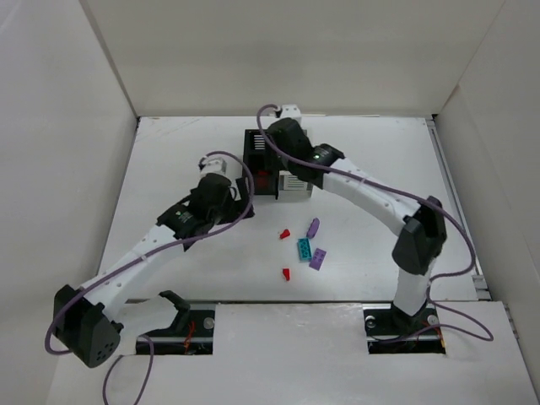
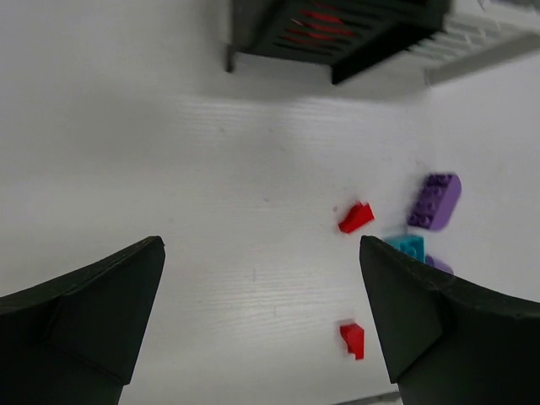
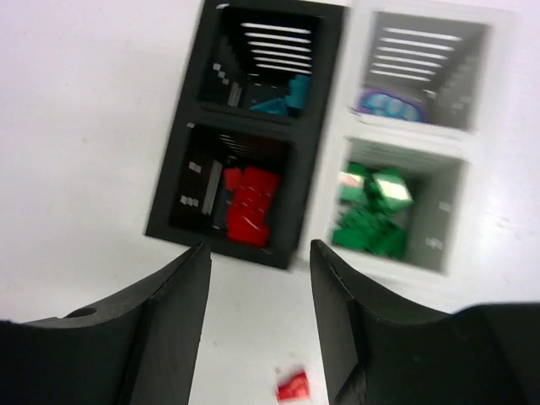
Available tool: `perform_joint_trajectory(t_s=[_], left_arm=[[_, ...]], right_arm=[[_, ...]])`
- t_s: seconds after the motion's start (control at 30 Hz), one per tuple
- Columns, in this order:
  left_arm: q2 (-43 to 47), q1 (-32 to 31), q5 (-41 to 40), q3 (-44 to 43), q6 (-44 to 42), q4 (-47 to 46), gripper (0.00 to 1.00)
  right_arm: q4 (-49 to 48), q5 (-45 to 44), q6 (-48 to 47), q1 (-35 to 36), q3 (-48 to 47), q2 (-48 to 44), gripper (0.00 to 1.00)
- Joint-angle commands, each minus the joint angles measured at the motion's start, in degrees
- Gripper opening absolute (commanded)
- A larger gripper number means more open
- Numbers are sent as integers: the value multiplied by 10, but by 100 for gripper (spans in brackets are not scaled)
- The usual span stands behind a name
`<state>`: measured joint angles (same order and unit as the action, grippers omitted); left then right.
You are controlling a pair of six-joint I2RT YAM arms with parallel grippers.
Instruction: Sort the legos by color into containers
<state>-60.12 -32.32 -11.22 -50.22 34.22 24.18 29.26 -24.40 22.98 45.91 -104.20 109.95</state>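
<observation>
The left jaws are wide apart with nothing in them, over the bench [image 2: 169, 152]. The black bin [image 3: 253, 116] holds teal and red legos [image 3: 249, 207]. Just beside it, the white bin [image 3: 413, 133] holds purple and green ones. The right jaws hang above both bins, parted and empty. Some loose legos [image 1: 304, 248] lie nearby on the bench.

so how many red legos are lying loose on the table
2. one red lego lies just left of the farther purple brick, the other nearer the arm bases, near the teal brick. the arms may hide more.
</observation>
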Motion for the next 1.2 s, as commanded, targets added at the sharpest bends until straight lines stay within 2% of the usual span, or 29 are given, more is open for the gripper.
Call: perform_joint_trajectory(t_s=[0.0, 0.1, 0.13, 0.17, 0.3, 0.4, 0.57, 0.7, 0.73, 0.9, 1.0, 1.17], left_arm=[[-42, -91, 12, 5, -44, -63, 100], [-110, -184, -11, -1, -85, -105, 100], [-126, -196, -11, -1, -92, -120, 97], [-142, -196, 6, -1, -113, -127, 89], [-194, -202, 43, 6, -154, -177, 72], [-206, -202, 48, 19, -173, -221, 69], [-239, -202, 57, 19, -221, -256, 69], [-261, -202, 57, 28, -227, -266, 66], [-261, -202, 62, 28, -232, -266, 62], [-272, -202, 61, 28, -238, -272, 59], [-298, -202, 61, 28, -244, -277, 51], [-337, -207, 28, 13, -244, -276, 44]], right_arm=[[-28, -9, 31, -32, 61, -107, 56], [-33, -16, 48, -56, 152, -175, 56], [-33, -25, 48, -63, 172, -191, 56], [-28, -25, 48, -74, 208, -204, 56], [-12, -19, 68, -94, 270, -253, 56], [-6, -19, 73, -101, 305, -279, 56], [-6, -13, 85, -107, 326, -292, 56], [-1, -8, 85, -118, 331, -292, 56], [-1, -8, 85, -118, 331, -292, 56], [-1, -3, 85, -123, 336, -292, 56], [-1, 2, 85, -129, 342, -292, 56], [-6, 15, 85, -141, 353, -303, 56]])
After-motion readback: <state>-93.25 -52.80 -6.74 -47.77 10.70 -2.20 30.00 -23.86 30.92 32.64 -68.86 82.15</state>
